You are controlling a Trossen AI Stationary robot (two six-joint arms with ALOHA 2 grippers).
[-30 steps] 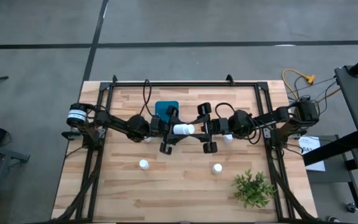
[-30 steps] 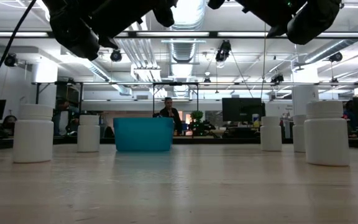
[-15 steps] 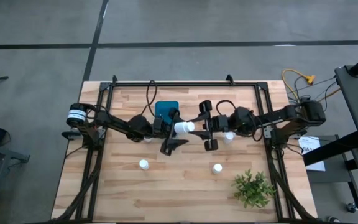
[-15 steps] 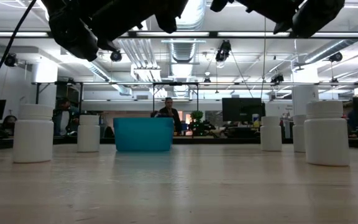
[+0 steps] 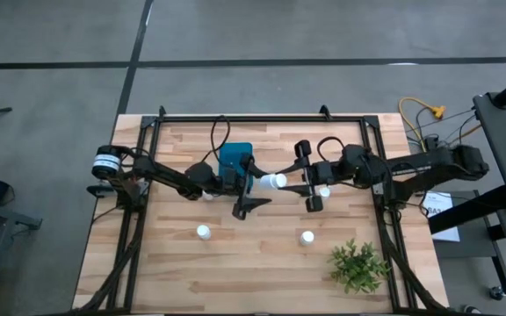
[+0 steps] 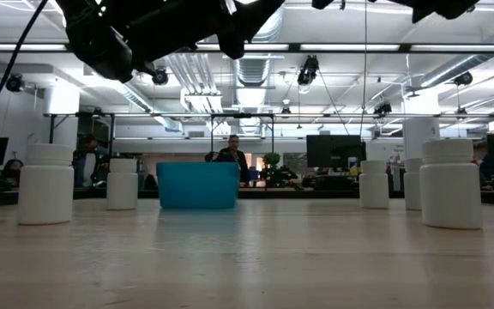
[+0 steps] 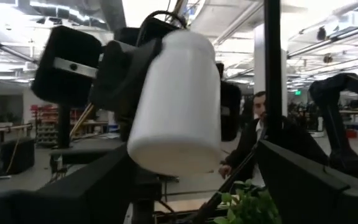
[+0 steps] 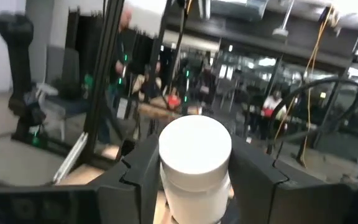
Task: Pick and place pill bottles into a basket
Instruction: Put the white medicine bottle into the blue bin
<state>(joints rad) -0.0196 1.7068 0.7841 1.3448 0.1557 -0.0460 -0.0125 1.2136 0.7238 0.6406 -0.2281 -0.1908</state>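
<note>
Right gripper: raised above mid-table, fingers clamped on either side of one pill bottle. The bottle is carried lying sideways in the air, its cap end toward the right wrist and its base pointing at the left arm. The side-on hold leaves the base free for a second grasp.

Left gripper: level with the bottle's base and just beside it, fingers spread wide and not touching the bottle in its wrist view. Judged to be one half of a mid-air handover, since the left arm is the one nearer the basket.

Basket: blue bin, just behind the left gripper and partly hidden under that arm. It stands on the table. Contents cannot be told. The carried bottle is near its rim but not over it.

Remaining pill bottles, all upright on the wood:
- one under the right arm
- one under the left arm
- two on the near side, well apart
- the low view counts five standing in all

Green plant: near-right corner, clear of the work.

Person: in the room beyond the table, behind the basket.
</note>
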